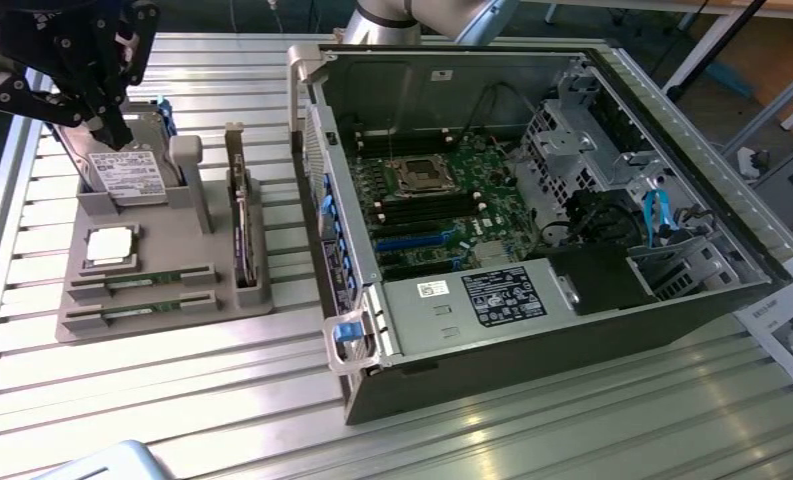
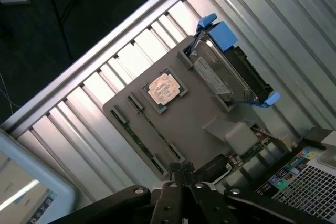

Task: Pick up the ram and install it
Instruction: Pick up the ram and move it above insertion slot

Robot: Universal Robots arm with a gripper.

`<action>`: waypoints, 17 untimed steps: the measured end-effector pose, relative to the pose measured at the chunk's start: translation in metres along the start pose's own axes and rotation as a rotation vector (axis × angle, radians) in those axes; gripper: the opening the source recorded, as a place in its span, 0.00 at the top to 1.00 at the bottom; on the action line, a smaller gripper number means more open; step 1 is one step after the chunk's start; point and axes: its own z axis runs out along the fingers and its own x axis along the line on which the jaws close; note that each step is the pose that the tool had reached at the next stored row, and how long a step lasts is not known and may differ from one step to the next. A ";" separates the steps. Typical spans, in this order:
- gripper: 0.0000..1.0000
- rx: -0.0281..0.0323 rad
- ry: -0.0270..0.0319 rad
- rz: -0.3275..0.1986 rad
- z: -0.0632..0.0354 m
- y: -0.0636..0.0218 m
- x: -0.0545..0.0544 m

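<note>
The tool [image 1: 109,128] hangs over the far end of the grey holder [image 1: 169,255] at the exterior view's left, its fingers pressed together on nothing; in the wrist view the tool [image 2: 181,170] shows the same clenched tips, with their bases cut off by the frame edge. From the exterior view its tip overlaps the upright hard drive [image 1: 127,172], and whether they touch cannot be told. The ram [image 1: 143,279] lies sunk in a slot at the near end of the holder with a second stick just beside it; only the thin top edges show, so the chips are hidden. The processor chip [image 1: 111,246] sits between drive and ram. An expansion card [image 1: 243,235] stands on edge beside them. The open computer case [image 1: 530,290] rests on the slatted desk [image 1: 169,390]; its dark memory slots are hard to make out.
</note>
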 end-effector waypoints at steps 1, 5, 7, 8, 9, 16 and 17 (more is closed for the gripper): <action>0.90 -0.0004 0.0005 -0.016 0.0000 0.0000 0.000; 0.90 -0.0024 0.0035 -0.097 0.0000 0.0000 0.000; 0.90 -0.0033 0.0048 -0.134 0.0000 0.0000 0.000; 0.90 -0.0038 0.0056 -0.155 0.0000 0.0000 0.000; 0.90 -0.0043 0.0061 -0.171 0.0000 0.0000 0.000; 0.90 -0.0076 0.0112 -0.309 0.0000 0.0000 0.000; 0.90 -0.0081 0.0119 -0.326 0.0000 0.0000 0.000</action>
